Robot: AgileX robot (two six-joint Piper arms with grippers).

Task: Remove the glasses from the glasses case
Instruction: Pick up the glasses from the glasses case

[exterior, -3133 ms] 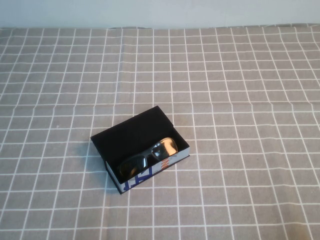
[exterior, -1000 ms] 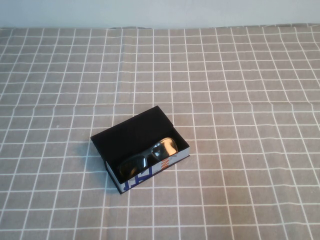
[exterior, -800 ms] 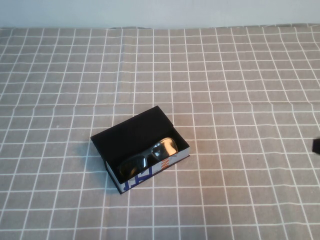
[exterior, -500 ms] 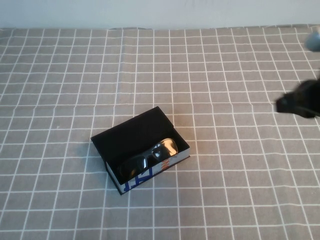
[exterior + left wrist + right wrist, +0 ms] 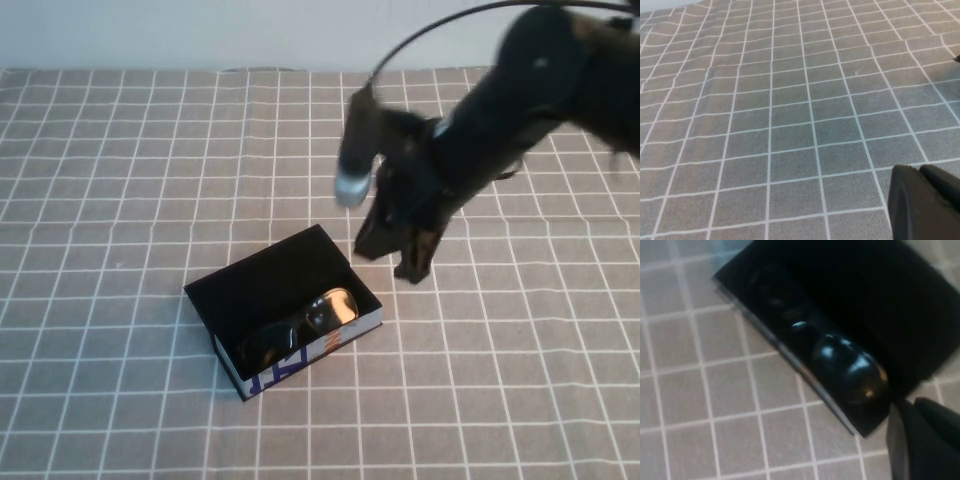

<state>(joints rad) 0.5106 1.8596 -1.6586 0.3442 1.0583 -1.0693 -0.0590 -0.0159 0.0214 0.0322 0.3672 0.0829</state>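
Glasses (image 5: 300, 325) in glasses case (image 5: 283, 307), right gripper (image 5: 398, 256) above-right, jaws closed, left gripper (image 5: 925, 202) unclear

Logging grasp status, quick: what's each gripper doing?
Left gripper: off to the side, above bare cloth; cannot be told.
Right gripper: closed, empty, beside the glasses case.

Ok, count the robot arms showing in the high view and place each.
1: the right gripper hangs above the cloth just beyond the glasses case. The left gripper is outside that view.
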